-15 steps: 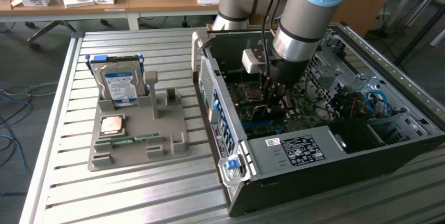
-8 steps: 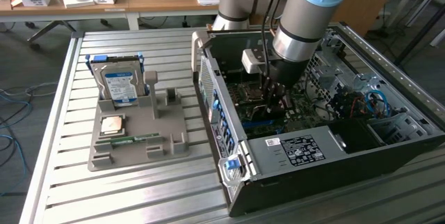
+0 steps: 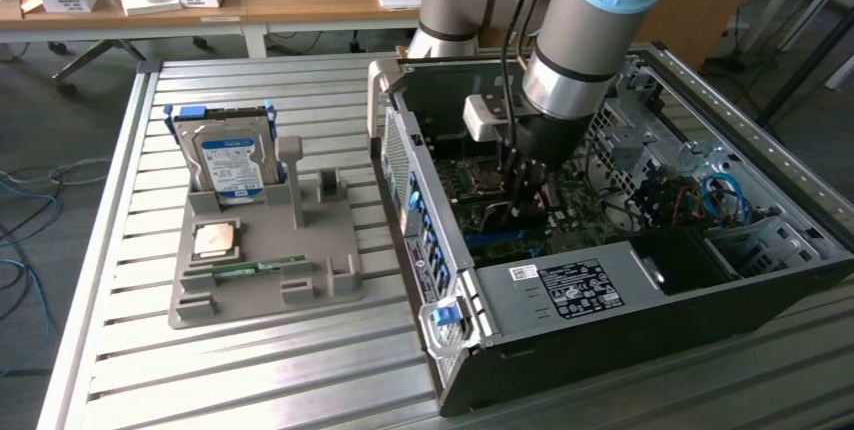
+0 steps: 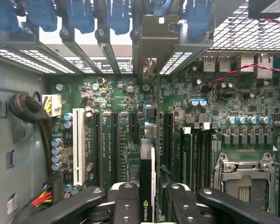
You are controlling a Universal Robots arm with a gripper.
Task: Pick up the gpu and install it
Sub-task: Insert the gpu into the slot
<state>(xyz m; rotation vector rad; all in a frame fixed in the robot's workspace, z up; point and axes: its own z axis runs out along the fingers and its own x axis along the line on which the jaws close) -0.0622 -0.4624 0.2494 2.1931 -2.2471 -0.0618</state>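
black end effector (image 4: 147, 205) is clamped on the gpu (image 4: 146, 186), a thin dark expansion card seen edge-on between the two black fingers (image 4: 125, 205) in the wrist view, with a green logo on its near edge. card stands upright over the green motherboard (image 4: 125, 154), lined up with the long black expansion slots beside the white slot (image 4: 78, 144); its silvery metal bracket end (image 4: 156, 35) reaches the rear slot openings of the case, between the blue retainer clips (image 4: 116, 16). cannot tell if the card edge is seated in a slot. in the exterior view the grey and light-blue robot arm (image 3: 587, 40) reaches down into the open black computer case (image 3: 601, 270) lying on its side on the ribbed metal table (image 3: 134, 370). end effector (image 3: 527, 185) sits low inside the case above the board. on the exterior view's left a grey plastic parts holder (image 3: 287, 280) carries a silver hard drive with blue-white label (image 3: 230, 160), a square cpu chip (image 3: 216, 240) and a slim green ram stick (image 3: 247, 269), all well apart from the case.
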